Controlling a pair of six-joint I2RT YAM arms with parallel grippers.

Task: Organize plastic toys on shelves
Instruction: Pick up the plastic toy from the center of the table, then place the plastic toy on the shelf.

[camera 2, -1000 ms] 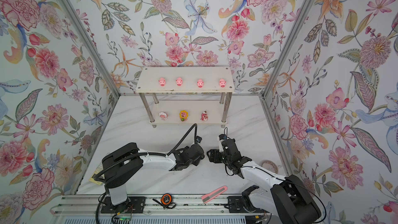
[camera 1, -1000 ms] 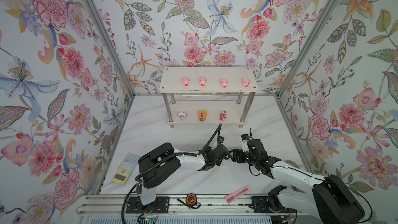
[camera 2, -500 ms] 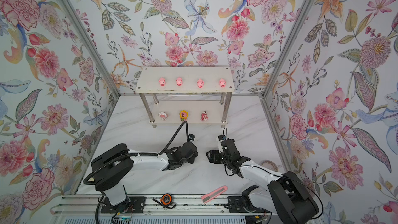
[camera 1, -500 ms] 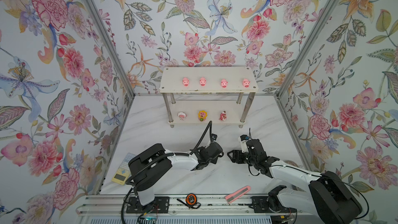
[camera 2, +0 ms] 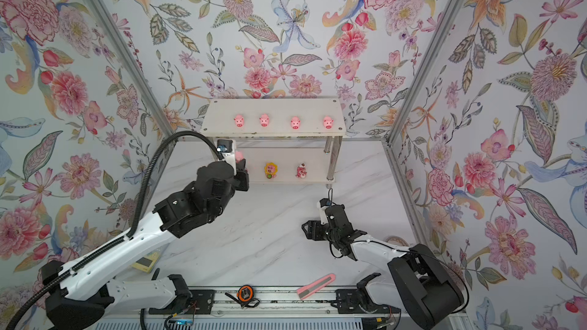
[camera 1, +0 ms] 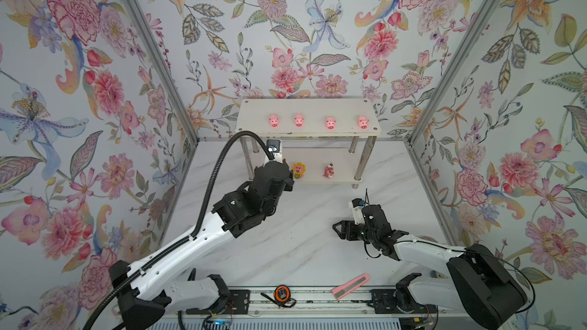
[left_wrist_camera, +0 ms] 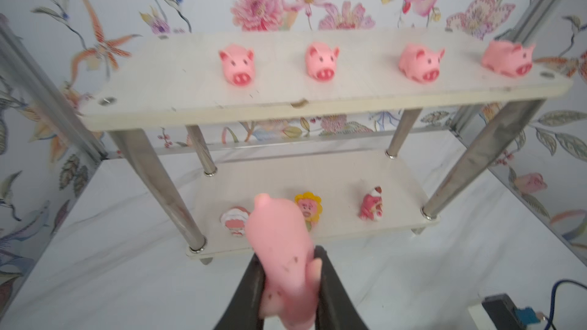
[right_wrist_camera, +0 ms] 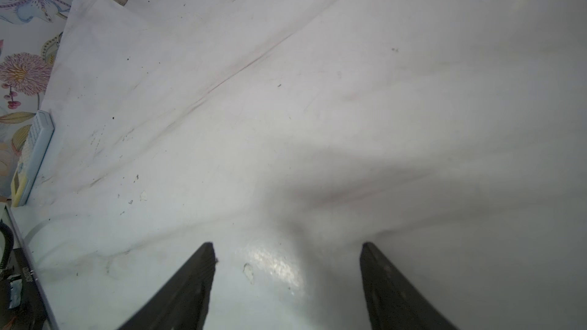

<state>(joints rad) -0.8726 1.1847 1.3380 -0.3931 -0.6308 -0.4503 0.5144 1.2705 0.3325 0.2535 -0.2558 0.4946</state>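
Pink pig (left_wrist_camera: 276,226) squeezed tight in left gripper (left_wrist_camera: 287,255), up in the air just in front of the shelves (left_wrist_camera: 152,166) | four other pigs (left_wrist_camera: 237,65) sit in a row on top board (left_wrist_camera: 349,90) | right gripper (right_wrist_camera: 286,246) wide apart, holding nothing, low over table (right_wrist_camera: 286,90)

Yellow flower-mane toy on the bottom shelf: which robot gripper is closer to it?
Left. The left gripper, shut on a small pink pig figurine, is close beside the yellow flower-maned toy; the right gripper hangs open over the white marble table, far from it.
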